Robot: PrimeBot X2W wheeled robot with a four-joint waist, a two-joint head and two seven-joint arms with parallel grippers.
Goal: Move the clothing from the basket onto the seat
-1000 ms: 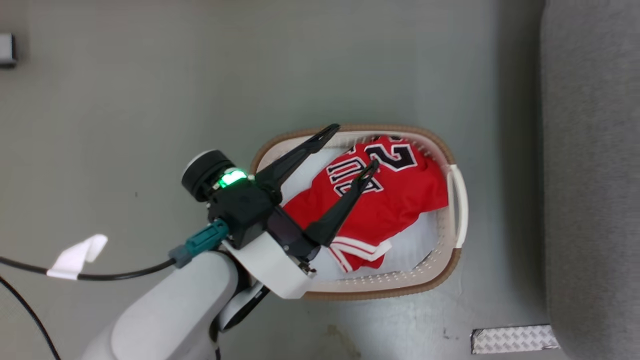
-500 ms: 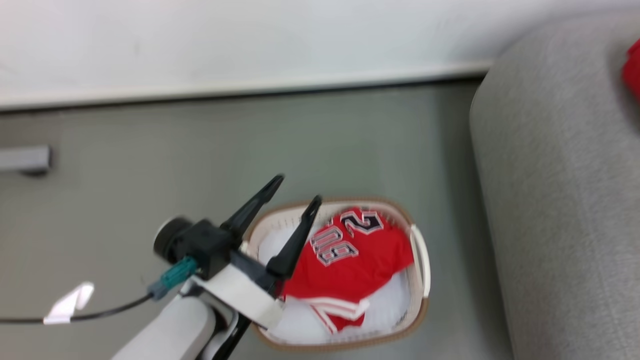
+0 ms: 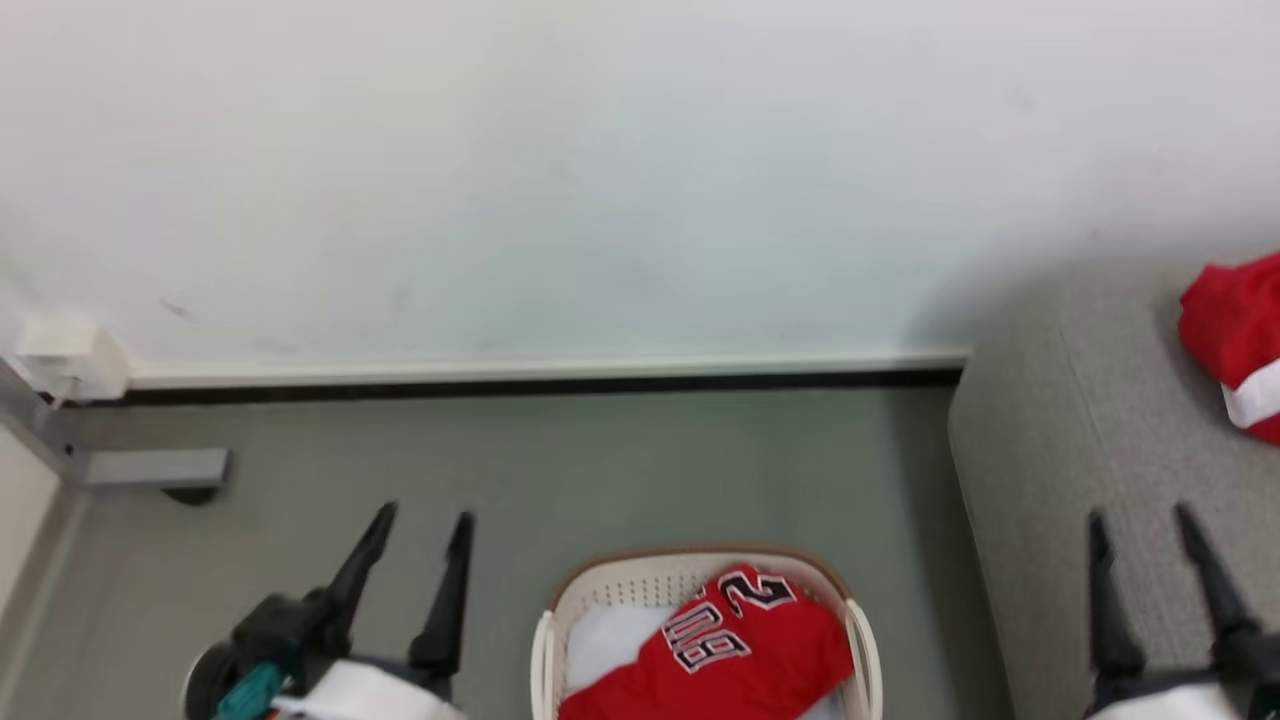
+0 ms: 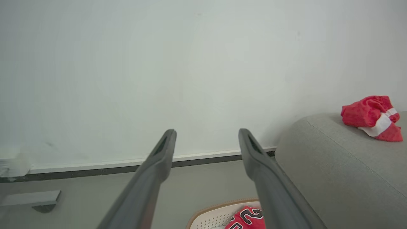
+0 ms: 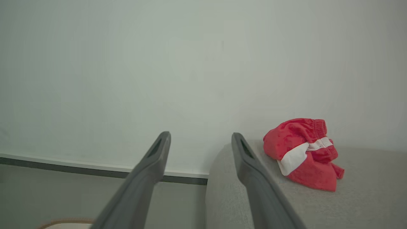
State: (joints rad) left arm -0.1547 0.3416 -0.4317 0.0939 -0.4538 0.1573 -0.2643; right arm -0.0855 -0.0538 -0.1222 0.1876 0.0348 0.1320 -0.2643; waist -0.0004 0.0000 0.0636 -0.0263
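The cream basket (image 3: 700,585) sits on the floor at the bottom middle of the head view. In it lies the red jersey (image 3: 745,650) with black numerals, over a pale white cloth. A second red garment (image 3: 1232,330) with a broad white stripe lies bunched on the grey seat (image 3: 1080,450) at the right, also visible as the red garment (image 5: 302,152). My left gripper (image 3: 420,525) is open and empty, left of the basket. My right gripper (image 3: 1140,525) is open and empty over the seat's front edge. The left wrist view catches the basket rim (image 4: 216,206).
A white wall with a pale skirting board (image 3: 540,370) runs behind the grey floor. A grey metal foot (image 3: 150,468) and a white box (image 3: 60,350) stand at the far left.
The head camera has swung upward, so the basket dropped to the bottom edge and the wall came into view. My left gripper has withdrawn from above the jersey, still open.
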